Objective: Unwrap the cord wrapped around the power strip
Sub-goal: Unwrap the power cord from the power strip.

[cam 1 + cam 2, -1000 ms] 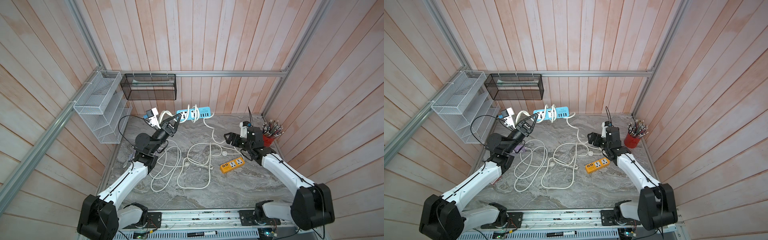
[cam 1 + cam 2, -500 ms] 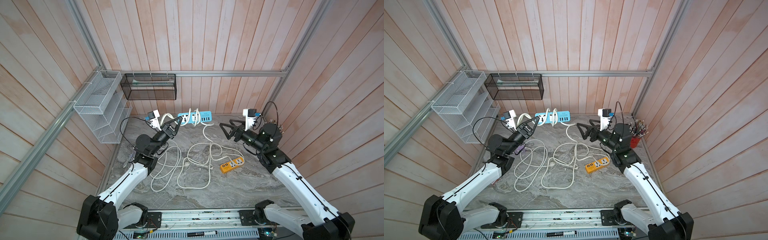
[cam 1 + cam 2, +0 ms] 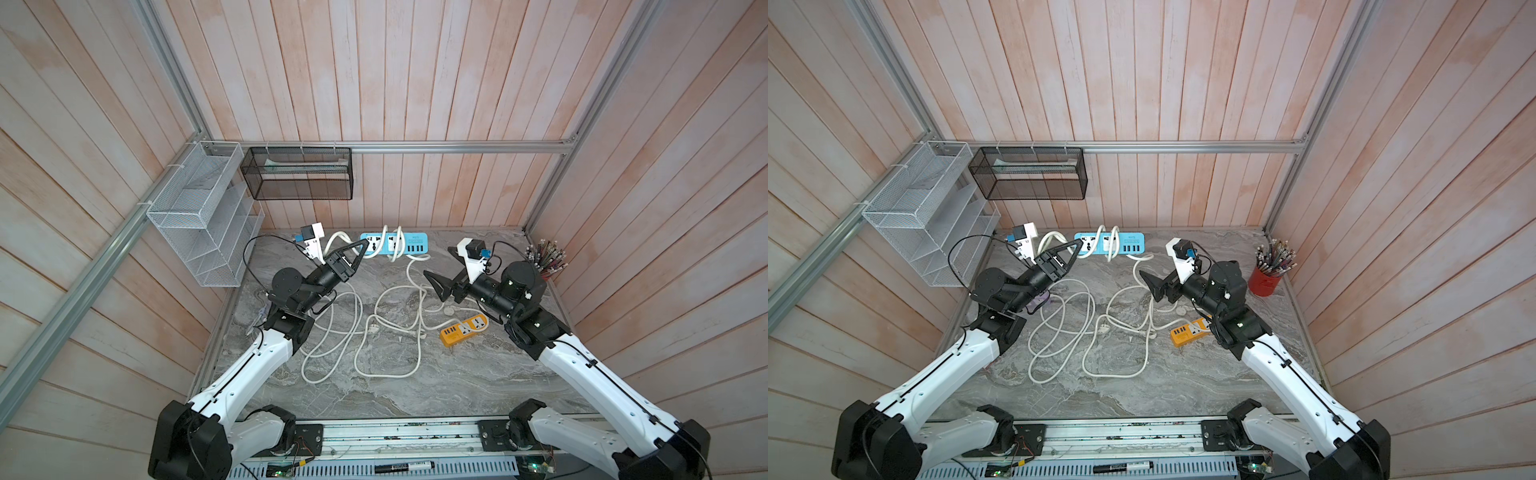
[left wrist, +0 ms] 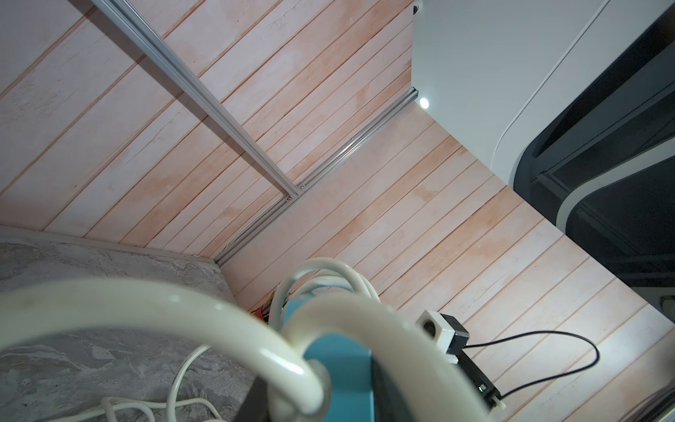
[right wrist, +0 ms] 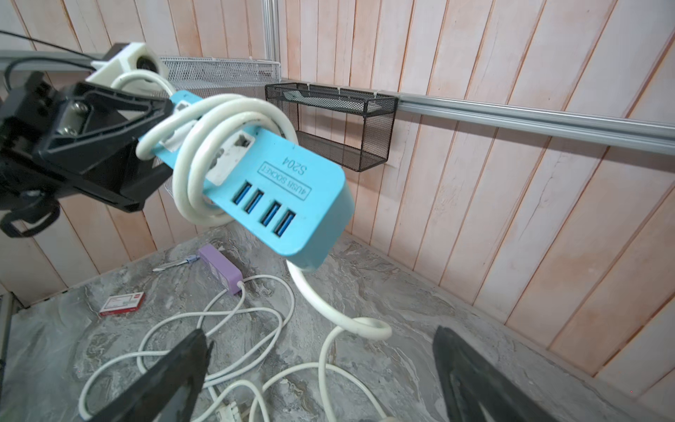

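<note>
left fingers (image 5: 138, 109): black, triangular, pinching the socket end of the sky-blue plastic power strip (image 5: 285, 190). the strip is raised off the grey marbled worktop (image 3: 415, 395), near the back wall, with its usb end toward the right arm.

right fingers (image 5: 175, 372): black, spread wide, empty. they sit just short of the strip's usb end, above the slack cord.

thick white round cord (image 5: 204, 146): at least two turns round the strip's middle, plus one looser loop by the left fingers. it leaves the usb end, drops to the worktop and joins a loose white tangle between the arms. which strand belongs to which strip cannot be told.

progress, judged: a stretch of cord already hangs free, and the last few turns are not yet off. what is left: take the cord near its exit and lead it round the strip, turn by turn.

writing: "4usb socket" in a frame, "s204" beside it, four blue usb ports below.

also present:
- orange power strip (image 3: 464, 330)
- lilac power strip (image 5: 221, 270)
- small red-and-white box (image 5: 122, 304), print unreadable
- red cup of pens (image 3: 1264, 280)
- white wire-mesh rack (image 3: 199, 216)
- black mesh basket (image 3: 299, 174)
</note>
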`<action>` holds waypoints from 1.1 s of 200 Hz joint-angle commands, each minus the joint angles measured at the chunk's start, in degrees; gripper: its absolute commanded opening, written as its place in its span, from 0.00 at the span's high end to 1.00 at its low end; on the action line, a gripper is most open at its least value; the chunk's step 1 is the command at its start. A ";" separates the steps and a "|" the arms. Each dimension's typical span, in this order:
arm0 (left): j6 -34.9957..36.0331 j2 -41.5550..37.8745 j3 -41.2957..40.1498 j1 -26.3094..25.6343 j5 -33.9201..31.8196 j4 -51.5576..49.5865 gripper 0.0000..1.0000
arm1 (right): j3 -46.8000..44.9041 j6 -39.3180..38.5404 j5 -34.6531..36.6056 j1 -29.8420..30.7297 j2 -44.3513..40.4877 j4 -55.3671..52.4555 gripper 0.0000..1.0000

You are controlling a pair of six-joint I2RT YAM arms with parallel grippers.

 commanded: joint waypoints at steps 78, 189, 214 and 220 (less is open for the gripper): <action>0.00 -2.03 2.10 -0.83 0.85 1.74 1.00 | 1.83 -12.56 7.36 5.15 7.86 6.01 0.16; 0.14 -2.83 1.75 -0.83 0.58 2.51 1.00 | 3.14 -8.00 4.39 5.45 8.68 6.12 1.00; -1.14 -2.22 2.10 -0.92 1.19 3.94 1.00 | 2.28 -5.96 5.07 5.49 8.18 5.88 1.00; -1.48 -2.16 2.15 -0.92 1.42 4.32 1.00 | 2.63 -5.77 6.14 5.49 9.03 5.54 1.00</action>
